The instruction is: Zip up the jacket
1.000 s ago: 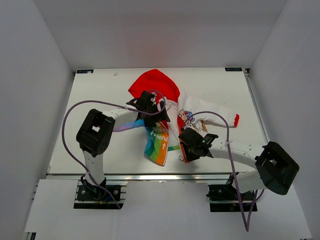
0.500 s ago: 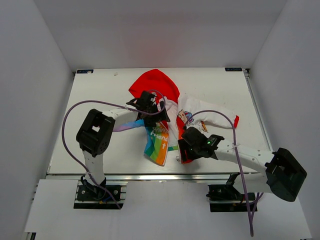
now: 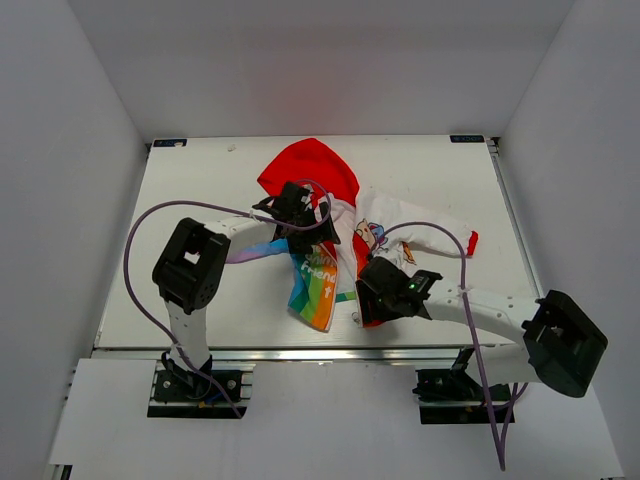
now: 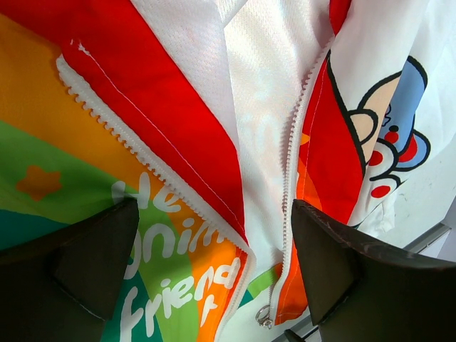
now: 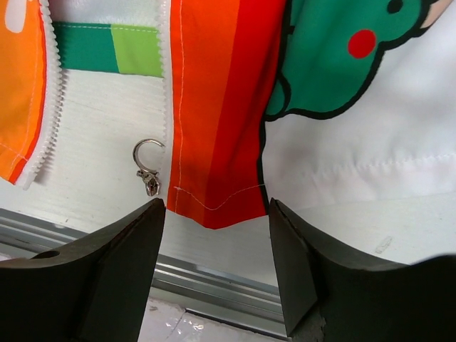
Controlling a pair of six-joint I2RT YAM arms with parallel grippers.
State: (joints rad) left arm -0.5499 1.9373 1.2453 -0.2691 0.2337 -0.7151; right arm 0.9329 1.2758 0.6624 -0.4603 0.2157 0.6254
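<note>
The jacket lies unzipped in the middle of the table, its red hood at the far end and a rainbow panel towards me. My left gripper hovers open over the chest. In the left wrist view it straddles both white zipper rows, touching neither. My right gripper sits at the hem and is open. In the right wrist view the orange-red hem corner lies just beyond its fingertips, with the metal zipper pull ring beside it on the table.
The aluminium rail of the table's front edge runs right under my right gripper. Purple cables loop off both arms. White walls close in the table on three sides.
My right gripper has opened and let go of the hem corner, and its arm's elbow has swung outward and nearer. The left arm and the jacket have not moved.
</note>
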